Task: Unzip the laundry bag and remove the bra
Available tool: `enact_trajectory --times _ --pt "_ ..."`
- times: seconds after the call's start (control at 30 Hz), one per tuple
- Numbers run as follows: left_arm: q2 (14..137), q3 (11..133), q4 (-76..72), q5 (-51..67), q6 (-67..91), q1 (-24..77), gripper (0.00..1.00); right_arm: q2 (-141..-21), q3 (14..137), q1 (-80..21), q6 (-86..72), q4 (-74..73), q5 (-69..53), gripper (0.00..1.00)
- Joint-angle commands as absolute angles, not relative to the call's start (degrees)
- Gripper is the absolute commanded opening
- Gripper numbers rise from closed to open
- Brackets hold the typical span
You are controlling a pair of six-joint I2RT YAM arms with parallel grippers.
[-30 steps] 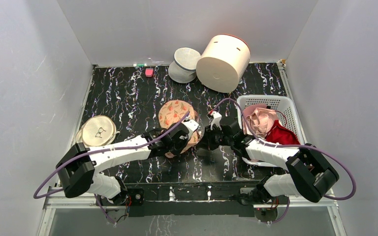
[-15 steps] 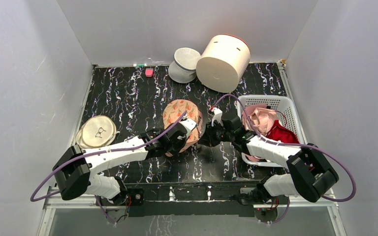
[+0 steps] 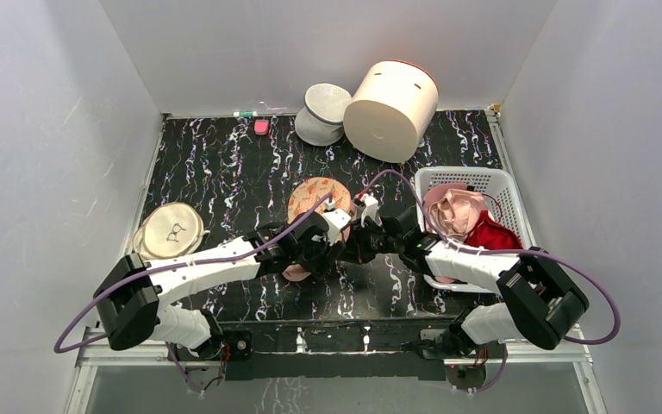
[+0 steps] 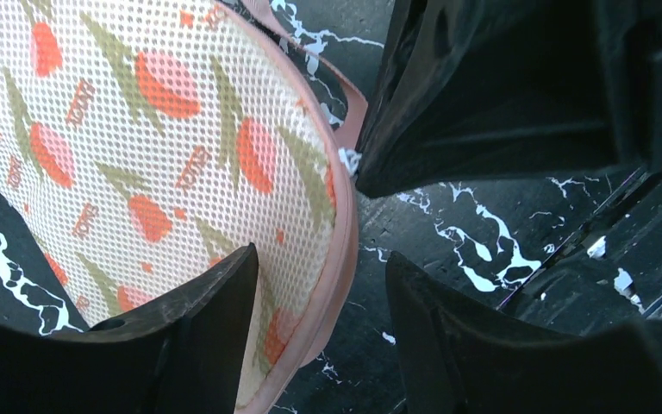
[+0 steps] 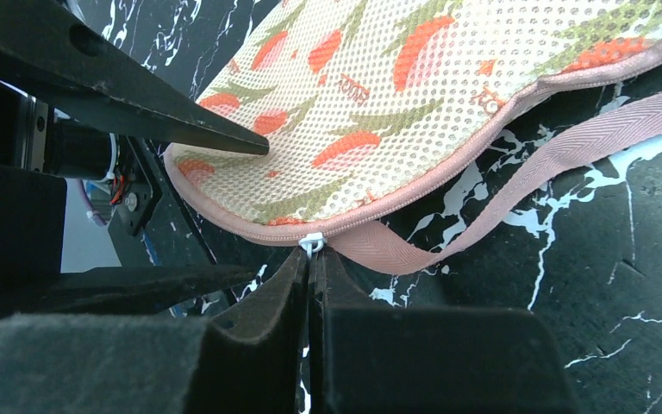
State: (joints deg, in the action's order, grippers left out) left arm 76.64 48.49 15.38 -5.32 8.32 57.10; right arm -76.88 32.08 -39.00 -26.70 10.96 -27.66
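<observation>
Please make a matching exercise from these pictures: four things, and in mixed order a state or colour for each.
Things:
1. left hand
2. right hand
3. white basket
4. big cylinder

States:
a. cream-coloured
b. open over the edge of the laundry bag
c. shut on the zip pull
d. holds a red garment

Pairs: 1-b, 2-c, 3-d, 4-a

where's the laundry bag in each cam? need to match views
Top: laundry bag at picture centre, partly under both arms.
Left wrist: bag fills the upper left, pink edge curving down the middle.
Right wrist: bag across the top, pink edge nearest the camera.
Shared landmark: right hand shut on the white zip pull at that pink edge.
</observation>
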Motion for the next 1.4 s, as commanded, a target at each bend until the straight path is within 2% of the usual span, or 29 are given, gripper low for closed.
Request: enact_trajectory --times 0.0,0.33,0.63,0.87,1.1,1.27,1.37 --pt "78.0 51.6 14.8 -5.4 7.7 56.8 0.54 -77.0 33.5 -39.8 -27.7 15.6 -28.6 0.0" --pt "80.4 51.9 15.9 -11.1 8.1 56.9 0.34 -76.6 33.5 -40.1 -27.6 15.1 -28.7 0.0" --pt "78.7 51.2 18.7 -15.1 8.1 56.8 0.0 -75.7 33.6 -39.7 -26.6 12.8 -24.4 0.0" --pt "74.7 48.7 19.8 -17.2 9.4 56.8 0.0 -76.6 34.4 -35.2 -24.3 8.9 -20.5 0.0" --pt "73.2 48.1 22.0 -19.3 10.1 56.9 0.0 -79.0 37.2 -30.0 -22.1 7.1 -23.5 0.0" --pt "71.4 47.3 22.2 -19.2 10.2 56.9 0.0 -80.1 40.1 -30.1 -21.0 4.4 -27.0 0.0" --pt "71.9 48.4 22.7 -17.2 9.8 56.8 0.06 -80.1 40.3 -32.2 -22.1 5.5 -28.1 0.0"
